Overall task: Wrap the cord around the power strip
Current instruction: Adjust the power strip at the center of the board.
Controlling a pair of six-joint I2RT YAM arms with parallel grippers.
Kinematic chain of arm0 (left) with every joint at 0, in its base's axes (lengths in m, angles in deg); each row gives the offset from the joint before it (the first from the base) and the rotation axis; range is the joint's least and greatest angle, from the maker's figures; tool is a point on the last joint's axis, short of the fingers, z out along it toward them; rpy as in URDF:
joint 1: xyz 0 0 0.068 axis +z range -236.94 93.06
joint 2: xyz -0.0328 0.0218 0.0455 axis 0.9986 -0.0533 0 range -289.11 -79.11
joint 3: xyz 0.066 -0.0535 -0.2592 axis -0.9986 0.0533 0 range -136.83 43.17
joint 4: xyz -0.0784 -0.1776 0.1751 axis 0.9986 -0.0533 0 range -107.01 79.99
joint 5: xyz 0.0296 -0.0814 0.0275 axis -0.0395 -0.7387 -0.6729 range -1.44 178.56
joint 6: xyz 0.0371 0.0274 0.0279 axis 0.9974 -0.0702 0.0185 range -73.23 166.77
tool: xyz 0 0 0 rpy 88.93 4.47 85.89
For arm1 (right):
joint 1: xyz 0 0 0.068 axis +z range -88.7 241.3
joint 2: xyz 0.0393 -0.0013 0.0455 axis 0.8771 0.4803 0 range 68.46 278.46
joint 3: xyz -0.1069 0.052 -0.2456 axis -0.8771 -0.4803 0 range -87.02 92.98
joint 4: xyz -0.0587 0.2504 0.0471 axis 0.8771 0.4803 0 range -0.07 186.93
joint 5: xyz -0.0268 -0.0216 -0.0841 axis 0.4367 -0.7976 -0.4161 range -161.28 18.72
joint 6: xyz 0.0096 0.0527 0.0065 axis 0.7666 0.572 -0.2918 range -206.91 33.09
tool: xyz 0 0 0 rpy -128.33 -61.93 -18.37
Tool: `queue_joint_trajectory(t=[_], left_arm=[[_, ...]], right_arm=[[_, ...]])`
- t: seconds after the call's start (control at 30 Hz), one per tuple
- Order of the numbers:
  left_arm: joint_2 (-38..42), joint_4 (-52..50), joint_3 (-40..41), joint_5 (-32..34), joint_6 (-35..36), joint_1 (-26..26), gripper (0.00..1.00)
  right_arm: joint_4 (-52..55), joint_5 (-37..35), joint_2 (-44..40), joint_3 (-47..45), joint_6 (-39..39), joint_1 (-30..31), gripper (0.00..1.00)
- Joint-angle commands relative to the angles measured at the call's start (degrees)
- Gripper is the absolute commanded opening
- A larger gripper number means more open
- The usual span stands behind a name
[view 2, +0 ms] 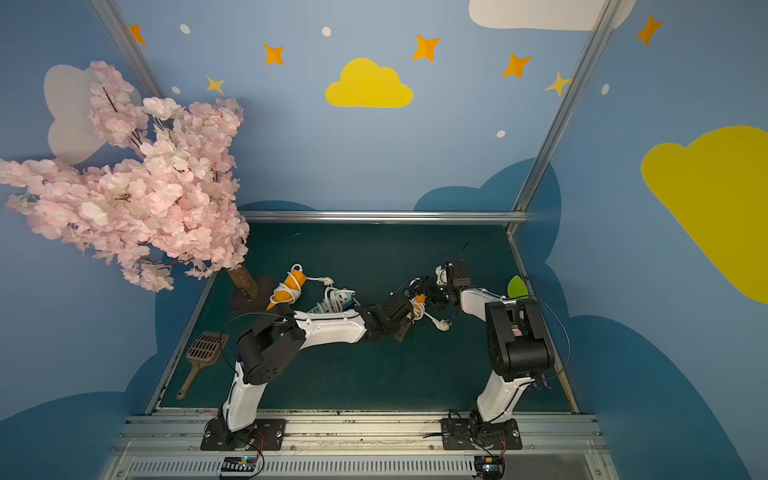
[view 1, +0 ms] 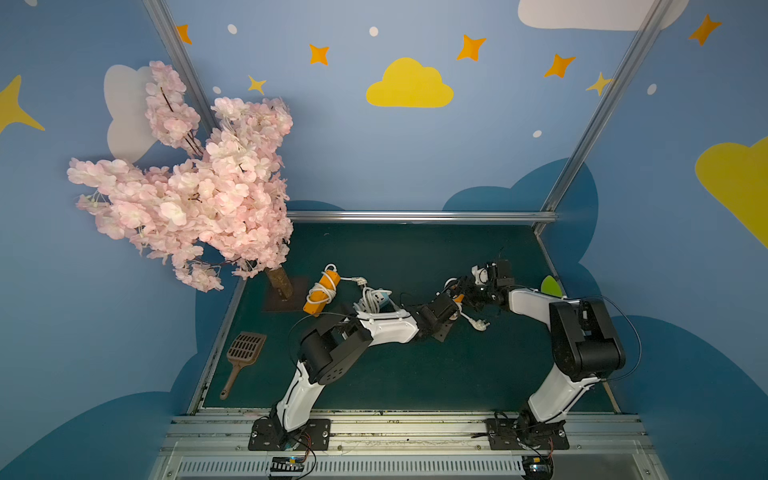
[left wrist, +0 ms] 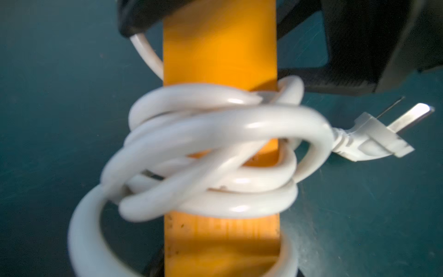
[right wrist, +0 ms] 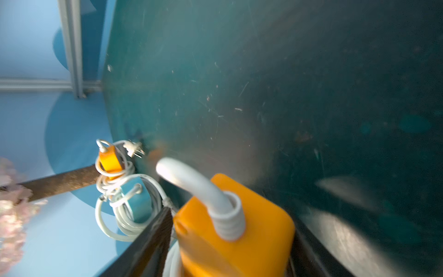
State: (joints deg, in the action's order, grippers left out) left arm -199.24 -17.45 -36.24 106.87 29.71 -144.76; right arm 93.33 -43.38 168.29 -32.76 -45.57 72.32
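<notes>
So the left hand point(left wrist: 223, 268) is pinching the power strip point(left wrist: 220, 48) up over the middle of the surface point(view 1: 415, 374), probably so the wrapped cord point(left wrist: 215, 124) isn't sliding off. Looks like the right hand point(right wrist: 230, 235) is sitting spread around the other end, just guarding it

Both top views look steeply down over my whole dark green table point(view 1: 415, 257); my wrist cameras both sit close on one cord-wrapped orange plastic power strip point(left wrist: 219, 48).

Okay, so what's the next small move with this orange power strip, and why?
Probably set the orange power strip down on the table: its cord already loops it several times, only the plug is loose, and the left tool and right tool flank its ends.
</notes>
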Motion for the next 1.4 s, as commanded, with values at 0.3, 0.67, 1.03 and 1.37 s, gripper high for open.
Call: queue_joint_trajectory(t=[0.3,0.67,1.03,1.37], left_arm=[[-10.5,-23.6,-17.5,12.5,0.4,-6.4,0.17],[-7.6,-19.4,-16.6,7.1,0.3,-6.5,0.3],[14.3,-4.5,3.6,-6.7,1.6,-4.8,0.74],[25.9,2.5,17.8,-6.4,6.4,1.6,0.73]], right_arm=[[33.3,-12.5,-4.8,11.3,-8.6,-0.3,0.8],[31.7,-11.4,5.6,15.3,-8.1,1.7,0.66],[41.1,-12.2,12.6,24.9,-22.4,1.4,0.43],[42.4,-14.2,9.7,25.5,-19.3,2.5,0.74]])
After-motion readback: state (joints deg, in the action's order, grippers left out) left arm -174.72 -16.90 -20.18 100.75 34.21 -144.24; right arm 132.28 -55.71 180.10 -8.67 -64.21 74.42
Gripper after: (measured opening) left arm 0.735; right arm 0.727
